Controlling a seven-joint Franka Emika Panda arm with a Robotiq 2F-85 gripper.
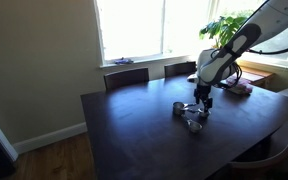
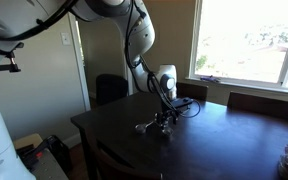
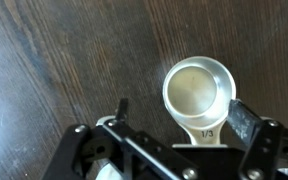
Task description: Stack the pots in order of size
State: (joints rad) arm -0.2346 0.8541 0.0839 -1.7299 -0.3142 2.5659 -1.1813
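In the wrist view a shiny silver pot (image 3: 196, 88), a small round cup with a flat handle marked 1/3, stands upright on the dark table. Its handle points back under my gripper (image 3: 184, 112), whose two black fingers are spread wide, one on each side of the cup, not touching it. In an exterior view my gripper (image 1: 199, 103) hangs low over small silver pots (image 1: 192, 120), with another one (image 1: 180, 107) just beside it. In the exterior view from the opposite side, my gripper (image 2: 164, 110) is down at the pots (image 2: 152, 126). I cannot tell their sizes apart there.
The dark wooden table (image 1: 134, 130) has chairs (image 1: 126, 77) along its far edge by the window. A green plant (image 1: 227, 28) and pinkish flat items (image 1: 240, 88) are at the back corner. A cable loops in the air by the gripper (image 2: 189, 108).
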